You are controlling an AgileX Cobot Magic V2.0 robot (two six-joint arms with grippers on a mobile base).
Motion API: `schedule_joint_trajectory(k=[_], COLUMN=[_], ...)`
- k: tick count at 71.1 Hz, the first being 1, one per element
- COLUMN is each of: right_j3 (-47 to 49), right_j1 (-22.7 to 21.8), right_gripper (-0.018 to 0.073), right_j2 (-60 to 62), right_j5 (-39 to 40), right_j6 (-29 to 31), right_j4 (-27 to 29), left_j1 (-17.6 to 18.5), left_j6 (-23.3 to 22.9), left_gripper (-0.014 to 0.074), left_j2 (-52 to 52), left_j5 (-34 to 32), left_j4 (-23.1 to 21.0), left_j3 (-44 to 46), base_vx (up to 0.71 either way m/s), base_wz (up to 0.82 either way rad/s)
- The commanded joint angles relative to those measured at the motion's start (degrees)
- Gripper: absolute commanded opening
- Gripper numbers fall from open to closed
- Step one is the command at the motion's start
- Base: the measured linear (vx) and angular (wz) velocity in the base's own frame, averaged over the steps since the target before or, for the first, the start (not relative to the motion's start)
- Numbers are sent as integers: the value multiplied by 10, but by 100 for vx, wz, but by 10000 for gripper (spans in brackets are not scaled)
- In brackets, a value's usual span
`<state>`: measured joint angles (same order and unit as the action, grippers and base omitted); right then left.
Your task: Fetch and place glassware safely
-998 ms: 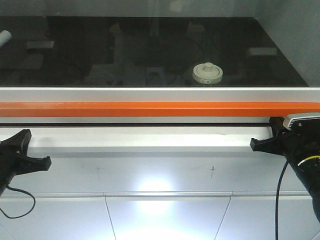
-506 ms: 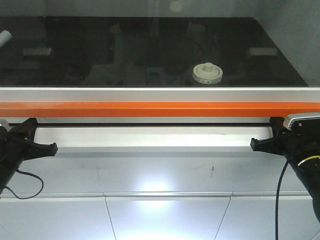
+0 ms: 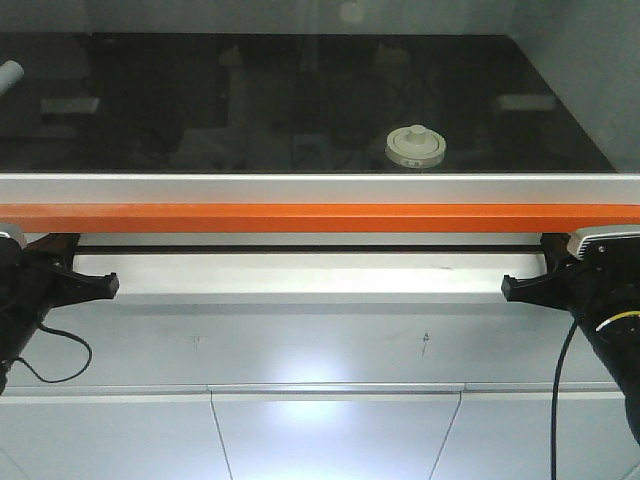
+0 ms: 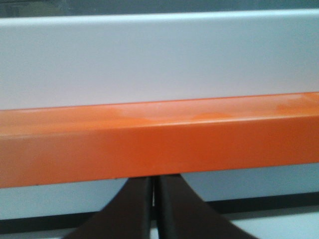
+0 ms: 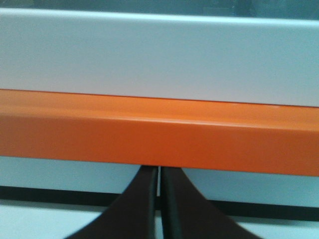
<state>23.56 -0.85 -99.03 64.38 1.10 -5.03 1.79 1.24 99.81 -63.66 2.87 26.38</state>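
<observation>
Exterior front-facing view: the glass jar (image 3: 414, 146) sits upper centre-right beyond the orange bar (image 3: 320, 218), nearer the right gripper (image 3: 512, 287) than the left gripper (image 3: 102, 287), both pinched closed, empty.

Access to the jar (image 3: 414, 146) is blocked by a glass pane (image 3: 250, 90) that spans the full width and carries reflections. The pane's grey frame (image 3: 320, 188) and the orange bar (image 3: 320, 218) close its lower edge from side to side. Under the bar, only a thin dark strip (image 3: 300, 248) shows above the white sill (image 3: 300, 275); whether it is an opening cannot be told. The left gripper (image 3: 106, 286) and right gripper (image 3: 508, 288), fingers pressed together, sit just under the bar's ends. The sill between them is unobstructed. The floor around the jar is bare.
</observation>
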Motion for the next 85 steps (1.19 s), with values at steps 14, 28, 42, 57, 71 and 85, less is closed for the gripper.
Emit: schedule_joint_trajectory(k=[14, 28, 42, 57, 71, 85], right_j3=[16, 37, 65, 106, 157, 204], right_j1=[-1, -1, -1, -1, -1, -1], right_gripper=[-1, -1, -1, -1, -1, -1], right_j2=[40, 74, 112, 154, 188, 210], right_j5=[101, 64, 17, -41, -103, -146], right_j6=[4, 4, 3, 3, -7, -8], right_j4=[0, -2, -3, -17, -32, -32], left_j1=[-3, -3, -3, -3, -3, -3], left_j6=[-5, -3, -3, -3, -3, -3], left_gripper=[-7, -7, -7, -7, -7, -7], left_j2=[-60, -106, -148, -191, -228, -259], left_j5=[-44, 7, 46, 80, 111, 159], left_j4=[16, 16, 16, 16, 16, 16], left_j3=[58, 94, 120, 147, 182, 228], base_vx=[0, 0, 0, 0, 0, -1], base_wz=[0, 1, 0, 0, 0, -2])
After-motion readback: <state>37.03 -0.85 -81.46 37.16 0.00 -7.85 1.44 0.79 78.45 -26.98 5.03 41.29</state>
